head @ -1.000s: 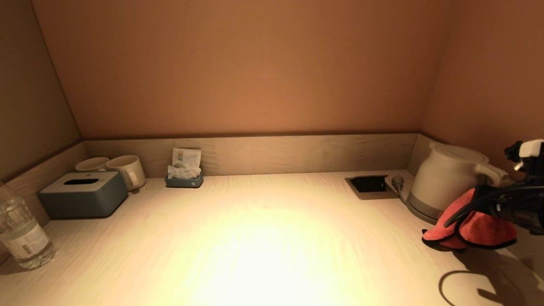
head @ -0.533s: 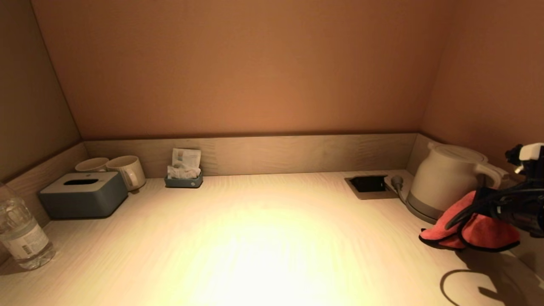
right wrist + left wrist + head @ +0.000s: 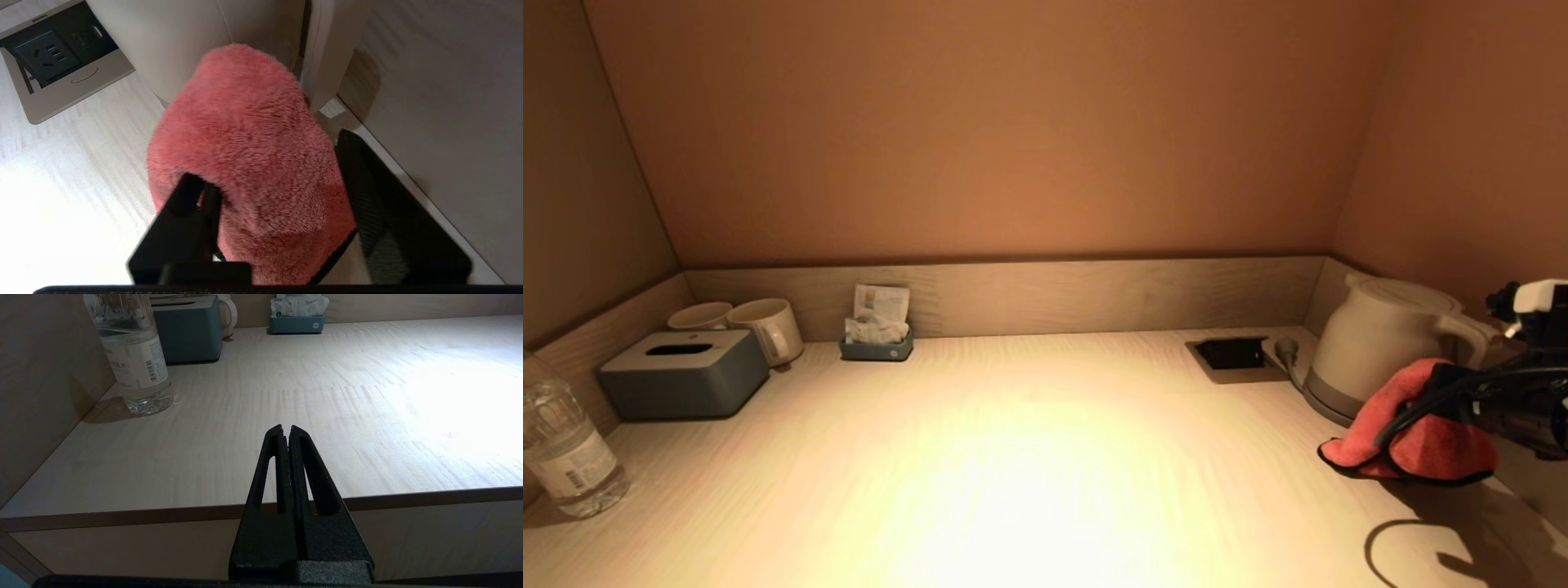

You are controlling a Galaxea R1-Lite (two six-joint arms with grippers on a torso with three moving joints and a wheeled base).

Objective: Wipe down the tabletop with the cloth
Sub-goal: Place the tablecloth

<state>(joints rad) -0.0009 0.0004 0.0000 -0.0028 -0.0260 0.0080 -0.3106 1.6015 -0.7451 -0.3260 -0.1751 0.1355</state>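
Note:
The fluffy red cloth (image 3: 1409, 433) with a dark hem is bunched at the right end of the pale wooden tabletop (image 3: 1029, 457), just in front of the white kettle (image 3: 1380, 347). My right gripper (image 3: 1437, 392) is shut on the cloth, and the low end of the cloth sits at the table surface. In the right wrist view the cloth (image 3: 253, 151) fills the space between the two black fingers of the right gripper (image 3: 265, 157) and drapes over one of them. My left gripper (image 3: 286, 428) is shut and empty, parked by the table's front edge at the left.
A recessed socket panel (image 3: 1233, 355) lies left of the kettle. At the left stand a water bottle (image 3: 564, 445), a grey tissue box (image 3: 682, 371), two mugs (image 3: 768, 327) and a small sachet holder (image 3: 876, 339). Walls close in on the back and both sides.
My right gripper has shifted the cloth slightly to the left along the table, and the bunch has risen a little against the kettle. The left arm has not moved.

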